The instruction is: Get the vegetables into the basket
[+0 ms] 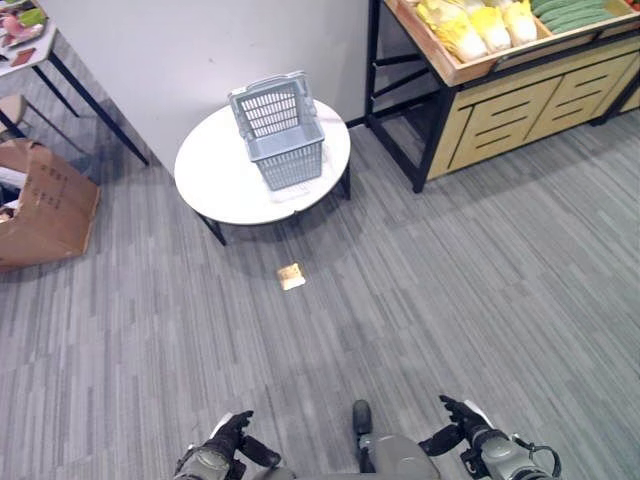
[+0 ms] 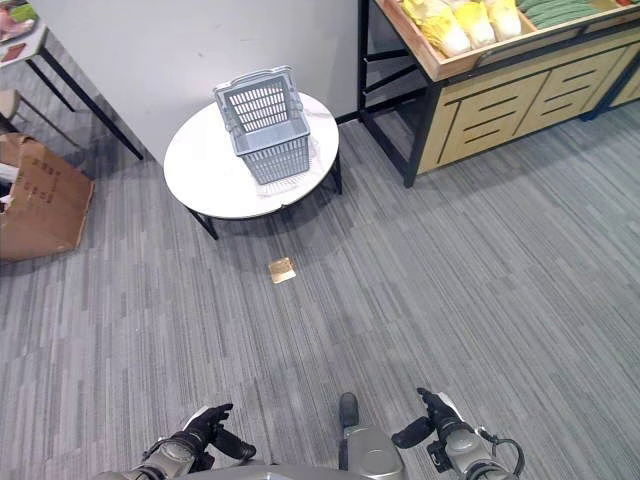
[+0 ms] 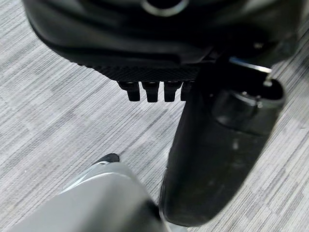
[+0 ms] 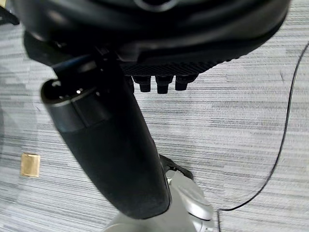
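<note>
I am looking down at a grey striped carpet floor (image 1: 450, 300) that is taking up most of the frame. In the upper right, a wooden produce shelf (image 1: 520, 110) on a black frame is carrying the vegetables: pale yellow-white cabbages (image 1: 470, 25) are lying in one tray, and green vegetables (image 1: 575, 12) are lying in the tray just beside it, further right. None of them is lying in the basket.

Above the centre of the frame, a round white desk (image 1: 215, 175) is standing on dark legs, well apart from me. A grey plastic basket (image 1: 277, 130) is sitting on it, tilted, toward the desk's right side, with its handles raised.

At the left edge, a brown cardboard box (image 1: 45, 205) is resting on the floor. In the upper left corner, another desk (image 1: 30, 60) on thin black legs is holding some colourful items I cannot make out.

On the floor just below the round desk, a small tan square marker (image 1: 291, 276) is lying flat.

At the bottom edge, my left hand (image 1: 228, 437) is hanging low at lower left, and my right hand (image 1: 462, 415) is hanging low at lower right. In both wrist views my fingers (image 3: 145, 90) are lying loosely extended, thumbs standing out, and my right-hand fingers (image 4: 163, 83) are holding nothing.
</note>
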Available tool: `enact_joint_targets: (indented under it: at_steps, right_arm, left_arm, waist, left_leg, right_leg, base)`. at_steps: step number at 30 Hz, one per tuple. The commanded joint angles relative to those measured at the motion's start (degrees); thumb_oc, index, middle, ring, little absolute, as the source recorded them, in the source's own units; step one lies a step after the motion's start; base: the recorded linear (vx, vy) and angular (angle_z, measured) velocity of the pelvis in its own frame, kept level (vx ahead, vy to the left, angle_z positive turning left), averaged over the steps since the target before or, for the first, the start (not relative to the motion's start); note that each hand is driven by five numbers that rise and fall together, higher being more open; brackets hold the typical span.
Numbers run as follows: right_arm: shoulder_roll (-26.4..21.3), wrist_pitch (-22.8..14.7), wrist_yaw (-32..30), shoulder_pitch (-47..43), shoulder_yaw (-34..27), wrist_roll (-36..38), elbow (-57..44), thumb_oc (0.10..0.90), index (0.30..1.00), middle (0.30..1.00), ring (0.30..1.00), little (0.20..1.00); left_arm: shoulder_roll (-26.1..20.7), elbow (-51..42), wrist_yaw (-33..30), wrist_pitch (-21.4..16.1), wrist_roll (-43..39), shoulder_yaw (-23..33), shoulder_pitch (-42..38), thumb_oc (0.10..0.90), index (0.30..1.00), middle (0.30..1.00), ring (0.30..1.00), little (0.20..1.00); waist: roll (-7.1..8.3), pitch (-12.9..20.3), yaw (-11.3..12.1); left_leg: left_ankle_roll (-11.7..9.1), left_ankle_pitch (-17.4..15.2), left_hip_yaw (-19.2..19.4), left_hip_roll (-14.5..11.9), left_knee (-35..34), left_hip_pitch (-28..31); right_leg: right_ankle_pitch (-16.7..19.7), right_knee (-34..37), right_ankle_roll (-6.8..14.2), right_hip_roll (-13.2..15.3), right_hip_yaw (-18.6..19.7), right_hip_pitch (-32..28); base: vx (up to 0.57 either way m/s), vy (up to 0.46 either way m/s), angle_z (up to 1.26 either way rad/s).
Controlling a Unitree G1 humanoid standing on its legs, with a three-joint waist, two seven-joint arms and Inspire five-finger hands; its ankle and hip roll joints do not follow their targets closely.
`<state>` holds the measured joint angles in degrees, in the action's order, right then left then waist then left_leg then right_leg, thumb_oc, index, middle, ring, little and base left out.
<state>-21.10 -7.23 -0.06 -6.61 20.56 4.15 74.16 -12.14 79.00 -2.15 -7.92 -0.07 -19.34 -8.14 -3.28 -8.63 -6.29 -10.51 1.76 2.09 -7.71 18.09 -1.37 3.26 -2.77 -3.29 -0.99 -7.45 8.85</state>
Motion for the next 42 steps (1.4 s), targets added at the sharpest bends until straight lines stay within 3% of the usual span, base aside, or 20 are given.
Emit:
enact_joint_targets:
  at_steps: [1, 4, 6, 9, 10, 14, 17, 18, 24, 29, 33, 34, 36, 39, 42]
  right_arm:
    - [-2.12, -0.82, -0.97, 0.92, -1.89, -0.22, 1.39, 0.9, 1.0, 1.0, 1.0, 1.0]
    - [-2.38, -0.69, -1.56, 1.18, -1.13, -1.99, 1.57, 0.9, 1.0, 1.0, 1.0, 1.0]
    - [-2.32, -0.85, -1.76, 1.55, -1.4, -1.79, 1.45, 0.9, 1.0, 1.0, 1.0, 1.0]
    - [-2.26, -0.9, -1.8, 1.77, -1.55, -1.79, 1.39, 0.9, 1.0, 1.0, 1.0, 1.0]
    - [-2.19, -1.06, -1.56, 1.98, -1.84, -1.92, 1.52, 0.9, 1.0, 1.0, 1.0, 1.0]
    - [-1.23, -0.54, -1.17, 2.53, -2.03, -3.1, 2.49, 0.9, 1.0, 1.0, 1.0, 1.0]
    - [0.3, -0.2, -0.76, 2.21, -1.38, -3.55, 2.43, 0.9, 1.0, 1.0, 1.0, 1.0]
    - [0.32, -0.2, -0.76, 2.21, -1.38, -3.55, 2.44, 0.9, 1.0, 1.0, 1.0, 1.0]
    - [2.4, -0.17, -0.29, 0.74, 0.61, -3.41, 0.59, 0.9, 1.0, 1.0, 1.0, 1.0]
    - [3.03, -0.34, -0.27, 0.22, 1.22, -2.71, -0.36, 0.9, 1.0, 1.0, 1.0, 1.0]
    - [3.12, -0.43, -0.08, 0.05, 1.55, -2.42, -0.44, 0.9, 1.0, 1.0, 1.0, 1.0]
    - [3.25, -0.51, -0.18, -0.16, 1.56, -2.06, -0.2, 0.9, 1.0, 1.0, 1.0, 1.0]
    - [3.37, -0.56, -0.2, -0.29, 1.71, -1.82, -0.19, 0.9, 1.0, 1.0, 1.0, 1.0]
    - [3.15, -0.58, -0.09, -0.06, 1.93, -1.83, -0.74, 0.9, 1.0, 1.0, 1.0, 1.0]
    - [2.53, -0.54, 0.14, 0.83, 1.38, -1.56, -0.83, 0.9, 1.0, 1.0, 1.0, 1.0]
  left_arm:
    - [-1.56, -0.66, -0.41, -0.05, -0.2, -0.66, 0.1, 0.9, 1.0, 1.0, 1.0, 1.0]
    - [-1.39, -0.71, -0.92, -0.1, 0.03, -0.8, 0.71, 0.9, 1.0, 1.0, 1.0, 1.0]
    - [-1.16, -0.63, -1.15, -0.3, -0.32, -0.62, 1.23, 0.9, 1.0, 1.0, 1.0, 1.0]
    - [-1.07, -0.56, -0.99, -0.42, -0.44, -0.5, 1.44, 0.9, 1.0, 1.0, 1.0, 1.0]
    - [-1.02, -0.16, -0.64, -0.56, -0.37, -0.09, 1.97, 0.9, 1.0, 1.0, 1.0, 1.0]
    - [-1.63, 0.37, -0.3, -0.34, 0.36, 0.17, 2.17, 0.9, 1.0, 1.0, 1.0, 1.0]
    - [-2.87, 0.09, -0.38, -0.34, 1.57, -0.37, 1.69, 0.9, 1.0, 1.0, 1.0, 1.0]
    - [-2.89, 0.09, -0.38, -0.34, 1.57, -0.37, 1.69, 0.9, 1.0, 1.0, 1.0, 1.0]
    - [-5.57, -0.62, -0.58, -0.2, 1.97, 0.16, 1.16, 0.9, 1.0, 1.0, 1.0, 1.0]
    - [-6.39, -0.53, -0.15, -0.03, 1.65, 0.51, 1.31, 0.9, 1.0, 1.0, 1.0, 1.0]
    - [-6.42, -0.45, 0.24, -0.11, 1.28, 0.52, 1.13, 0.9, 1.0, 1.0, 1.0, 1.0]
    - [-6.37, -0.33, 0.09, -0.1, 1.2, 0.45, 0.49, 0.9, 1.0, 1.0, 1.0, 1.0]
    - [-6.08, -0.24, 0.04, -0.11, 1.17, 0.24, 0.2, 0.9, 1.0, 1.0, 1.0, 1.0]
    - [-5.45, -0.34, 0.08, -0.38, 1.46, 0.11, 0.18, 0.9, 1.0, 1.0, 1.0, 1.0]
    - [-4.69, -0.09, 0.63, -0.42, 1.94, -0.19, 0.75, 0.9, 1.0, 1.0, 1.0, 1.0]
  waist:
    - [1.76, -2.66, -0.48]
    - [1.75, -2.81, 0.96]
    - [1.02, -3.0, 1.63]
    - [0.78, -3.06, 1.98]
    - [0.41, -2.73, 2.56]
    - [1.59, -1.07, 2.55]
    - [3.88, -0.78, 2.3]
    - [3.92, -0.75, 2.37]
    - [6.64, -1.63, 3.27]
    - [6.63, -1.92, 3.64]
    - [6.49, -2.37, 3.33]
    - [6.18, -2.82, 2.94]
    - [6.16, -3.12, 2.44]
    - [5.7, -4.09, 0.72]
    - [4.85, -3.42, -0.16]
  left_leg:
    - [3.61, 5.17, 4.77, 0.65, -2.06, -3.48]
    - [4.31, 3.74, 4.95, -0.18, -10.45, -8.35]
    - [3.58, 7.26, 4.53, -1.46, -15.36, -10.14]
    - [3.32, 8.73, 4.49, -1.99, -17.37, -10.55]
    - [2.89, 10.53, 3.99, -2.36, -19.83, -11.09]
    - [4.04, 8.5, 7.13, -1.52, -19.52, -8.99]
    - [6.25, 5.16, 10.4, 0.65, -17.65, -8.41]
    - [6.27, 5.12, 10.49, 0.66, -17.62, -8.42]
    - [8.71, 1.91, 13.26, 3.39, -17.17, -7.76]
    - [9.98, 0.88, 13.87, 4.27, -19.58, -4.97]
    - [10.01, 0.04, 14.16, 4.49, -20.26, -2.71]
    - [9.67, -0.69, 14.08, 4.33, -20.78, -1.23]
    - [9.37, -1.29, 13.41, 4.67, -20.93, -0.18]
    - [8.6, -3.54, 10.25, 5.64, -20.86, 3.18]
    - [8.05, -5.37, 7.25, 5.89, -19.81, 5.97]
  right_leg:
    - [-1.65, -4.42, 5.77, 5.26, 3.65, -0.11]
    - [-3.07, -3.25, 6.77, 6.3, 4.23, -2.17]
    - [-4.07, -3.35, 7.06, 6.01, 5.0, -3.53]
    - [-4.6, -3.42, 7.17, 5.83, 5.47, -4.38]
    - [-5.08, -3.1, 7.47, 5.6, 7.06, -6.07]
    - [-5.21, -2.48, 9.47, 8.27, 9.63, -8.31]
    - [-0.88, -3.08, 11.85, 11.42, 12.14, -6.89]
    - [-0.88, -3.08, 11.88, 11.45, 12.22, -6.85]
    - [8.46, -5.21, 13.86, 13.97, 13.06, -3.65]
    - [10.42, -11.64, 13.57, 13.11, 10.6, -0.62]
    - [8.74, -11.54, 12.92, 11.02, 9.82, 2.14]
    - [5.63, -8.66, 12.53, 9.44, 8.59, 4.23]
    - [5.04, -5.52, 12.65, 8.88, 8.09, 5.64]
    - [7.2, -0.59, 13.23, 8.07, 8.37, 9.05]
    - [7.66, -0.82, 12.69, 7.71, 8.62, 8.61]
  base:
    - [0.1, -0.003, 0.44]
    - [0.23, 0.077, 0.26]
    - [0.19, 0.111, -0.13]
    - [0.18, 0.106, -0.49]
    - [0.36, 0.257, -0.4]
    - [0.28, 0.293, -0.41]
    - [0.15, 0.292, -0.46]
    - [0.1, 0.242, -0.53]
    - [0.07, 0.196, -0.24]
    - [0.08, 0.156, -0.09]
    - [0.12, 0.067, -0.1]
    - [0.16, 0.012, -0.04]
    - [0.18, -0.01, 0.03]
    - [0.28, -0.096, 0.24]
    - [0.31, -0.175, 1.08]
